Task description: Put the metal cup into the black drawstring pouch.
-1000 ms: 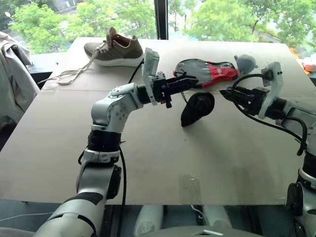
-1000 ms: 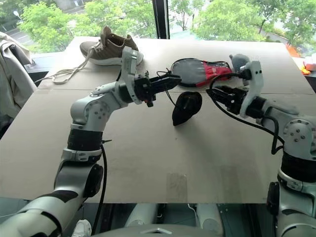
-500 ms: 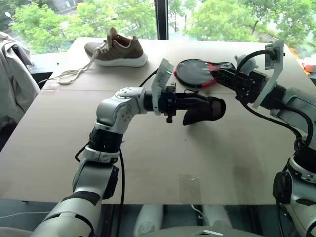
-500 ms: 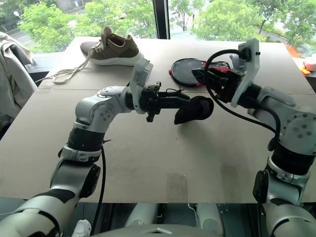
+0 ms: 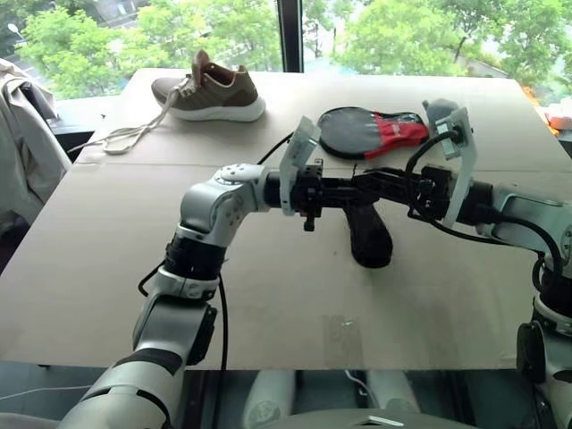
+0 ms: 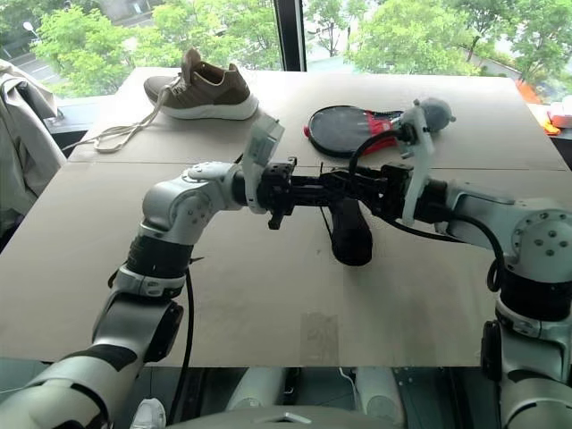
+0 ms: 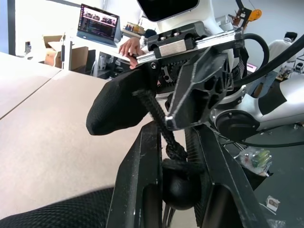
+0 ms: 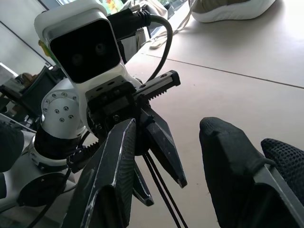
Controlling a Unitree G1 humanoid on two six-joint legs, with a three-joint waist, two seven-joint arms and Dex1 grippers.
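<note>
Daylight is coming through a tall window (image 5: 223,27) with green trees outside, falling across the tan table (image 5: 89,232), a grey jacket (image 5: 22,143) hanging beside it.

Black drawstring pouch (image 5: 368,234) matt woven cloth; table (image 5: 98,241) matt beige board; shoe (image 5: 210,89) brown fabric.

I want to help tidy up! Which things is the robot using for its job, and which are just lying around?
For the job:
black drawstring pouch, hanging by its cord
left fingers, pinching the cord
right fingers, open at the pouch

Just lying about:
shoe
black-and-red paddle case
grey rounded thing
jacket
</note>
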